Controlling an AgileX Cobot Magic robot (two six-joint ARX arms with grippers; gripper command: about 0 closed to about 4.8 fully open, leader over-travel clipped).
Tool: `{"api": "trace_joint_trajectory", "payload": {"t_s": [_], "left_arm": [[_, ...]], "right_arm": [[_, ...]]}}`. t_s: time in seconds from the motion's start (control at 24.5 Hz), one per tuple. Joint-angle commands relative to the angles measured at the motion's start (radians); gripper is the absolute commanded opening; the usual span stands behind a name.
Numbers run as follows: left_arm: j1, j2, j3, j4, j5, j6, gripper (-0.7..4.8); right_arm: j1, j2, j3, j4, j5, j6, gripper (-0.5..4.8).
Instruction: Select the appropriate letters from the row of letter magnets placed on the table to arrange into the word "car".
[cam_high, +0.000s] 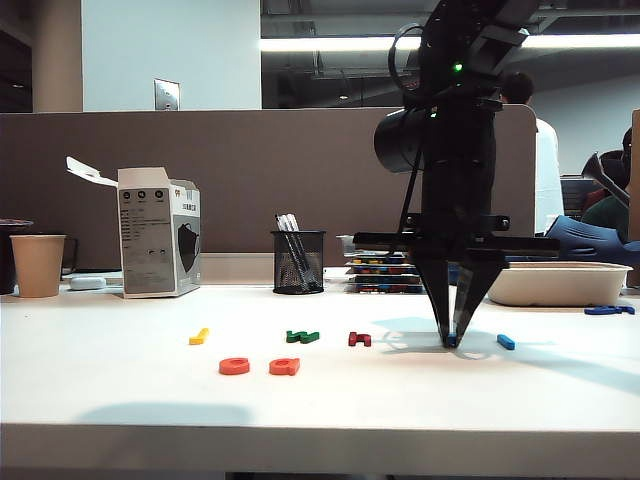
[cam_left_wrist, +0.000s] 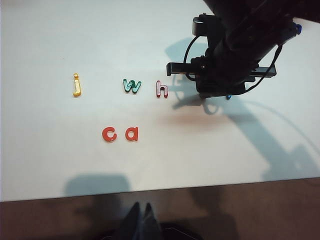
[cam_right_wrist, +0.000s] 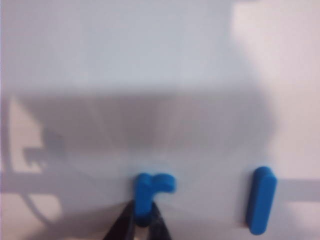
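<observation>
- The right gripper (cam_high: 453, 341) was seen pointed straight down at the counter (cam_high: 100, 380), right of the row's middle in the exterior view.
- Its fingers (cam_right_wrist: 121, 226) were drawn in close around the stem of the light blue "r" (cam_right_wrist: 150, 192), touching it on both sides; the "r" lay flat on the counter.
- The blue bar letter (cam_right_wrist: 261, 200) lay just beside the "r", apart from it.
- The "c" (cam_left_wrist: 109, 134) and the "a" (cam_left_wrist: 131, 133) were set side by side in front of the row, near each other but not touching.
- In the row behind them lay the yellow "j" (cam_left_wrist: 76, 85), the green "w" (cam_left_wrist: 132, 86) and the dark red "h" (cam_left_wrist: 161, 89).
- The left gripper (cam_left_wrist: 141, 220) was held above the counter's near edge, well apart from the letters, with its fingers pressed together and nothing between them.
- At the back of the counter stood a paper cup (cam_high: 38, 265), a box (cam_high: 157, 240), a mesh pen holder (cam_high: 298, 262) and a white tray (cam_high: 555, 283).
</observation>
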Motion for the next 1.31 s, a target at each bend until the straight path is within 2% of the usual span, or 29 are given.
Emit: {"api": "trace_joint_trajectory", "payload": {"t_s": [0.04, 0.12, 0.61, 1.31], "left_arm": [[0.001, -0.002, 0.004, 0.0, -0.01, 0.003, -0.05], [0.001, -0.002, 0.004, 0.0, -0.01, 0.003, -0.05], [0.001, -0.002, 0.004, 0.0, -0.01, 0.003, -0.05], [0.001, -0.002, 0.004, 0.0, -0.01, 0.003, -0.05]], "right_arm": [[0.002, 0.022, -0.014, 0.01, -0.002, 0.004, 0.3], [0.002, 0.022, -0.014, 0.01, -0.002, 0.004, -0.07], [0.02, -0.004, -0.014, -0.013, -0.046, 0.006, -0.08], [0.171, -0.076, -0.014, 0.003, -0.064, 0.1, -0.08]]}}
